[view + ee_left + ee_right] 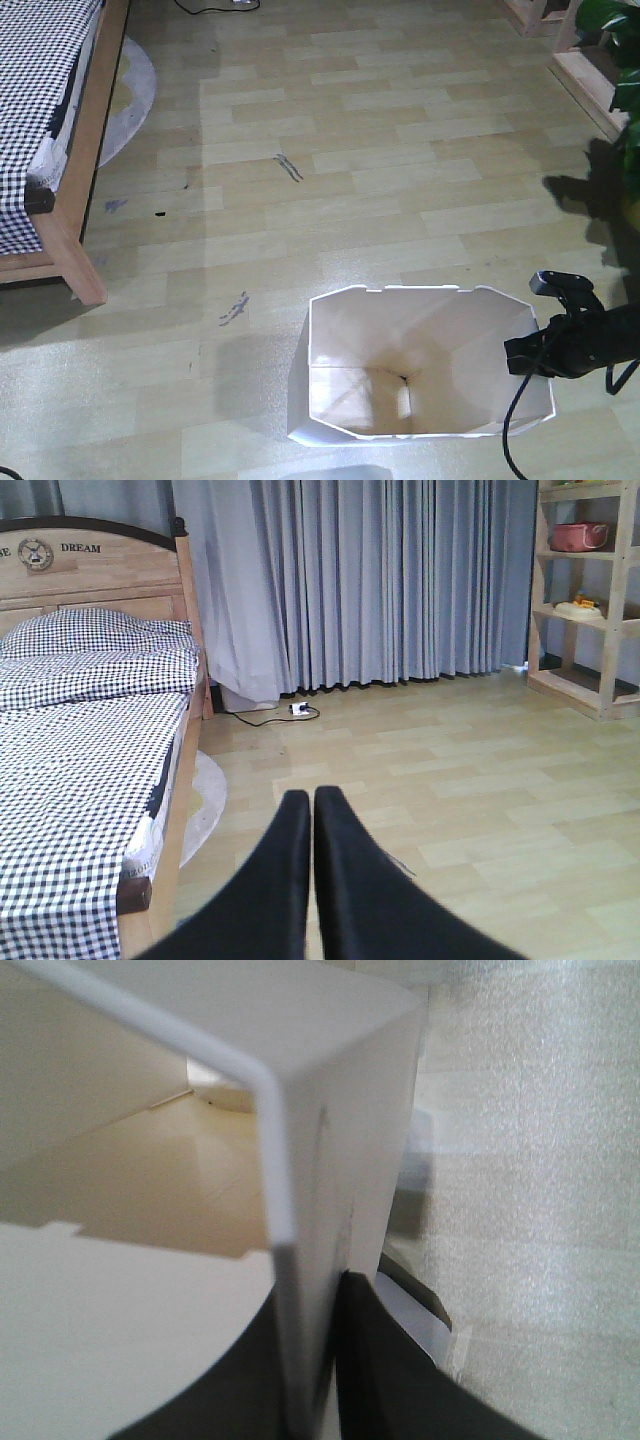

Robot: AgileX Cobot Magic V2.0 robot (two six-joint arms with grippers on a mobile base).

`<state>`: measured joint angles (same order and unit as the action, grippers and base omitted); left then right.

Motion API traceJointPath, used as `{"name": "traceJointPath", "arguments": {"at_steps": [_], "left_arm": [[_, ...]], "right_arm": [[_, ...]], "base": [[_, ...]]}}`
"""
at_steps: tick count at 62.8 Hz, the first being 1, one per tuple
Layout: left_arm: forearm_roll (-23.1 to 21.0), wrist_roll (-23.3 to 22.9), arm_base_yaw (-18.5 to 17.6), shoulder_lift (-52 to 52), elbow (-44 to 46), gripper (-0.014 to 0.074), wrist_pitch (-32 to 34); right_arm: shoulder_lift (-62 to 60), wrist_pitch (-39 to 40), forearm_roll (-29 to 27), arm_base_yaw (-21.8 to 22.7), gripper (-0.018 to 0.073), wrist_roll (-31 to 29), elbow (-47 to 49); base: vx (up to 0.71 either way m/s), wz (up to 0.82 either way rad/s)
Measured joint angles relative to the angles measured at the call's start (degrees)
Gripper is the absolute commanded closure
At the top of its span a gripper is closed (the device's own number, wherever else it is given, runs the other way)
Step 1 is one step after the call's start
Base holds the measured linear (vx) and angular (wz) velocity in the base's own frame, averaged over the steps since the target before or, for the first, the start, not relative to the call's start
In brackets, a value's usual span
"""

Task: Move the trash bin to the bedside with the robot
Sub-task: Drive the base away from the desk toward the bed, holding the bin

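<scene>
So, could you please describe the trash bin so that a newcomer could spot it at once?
Start at the bed with checked bedding at the front view's far left, then cross the pale plank floor toward the lower right. The trash bin is held up there, off the floor: tall, white, open-topped, with a cut-corner rim that the right hand pinches.

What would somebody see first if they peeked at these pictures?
The tall white plastic trash bin is held, open at the top, above the pale wooden floor, near the front. The black right gripper pinches the bin's right wall at the rim. At the far left is the bed with a light wooden frame and black-and-white checked bedding.
</scene>
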<state>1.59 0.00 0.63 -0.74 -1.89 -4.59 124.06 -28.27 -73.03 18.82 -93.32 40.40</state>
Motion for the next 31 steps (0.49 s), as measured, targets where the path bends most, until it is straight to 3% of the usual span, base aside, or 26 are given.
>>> {"name": "traceJointPath", "arguments": {"at_steps": [31], "left_arm": [[0.00,0.00,0.00,0.00,0.00,0.0603,0.00]], "right_arm": [[0.00,-0.04,0.00,0.00,0.0561,0.00,0.00]], "base": [[0.25,0.10]]}}
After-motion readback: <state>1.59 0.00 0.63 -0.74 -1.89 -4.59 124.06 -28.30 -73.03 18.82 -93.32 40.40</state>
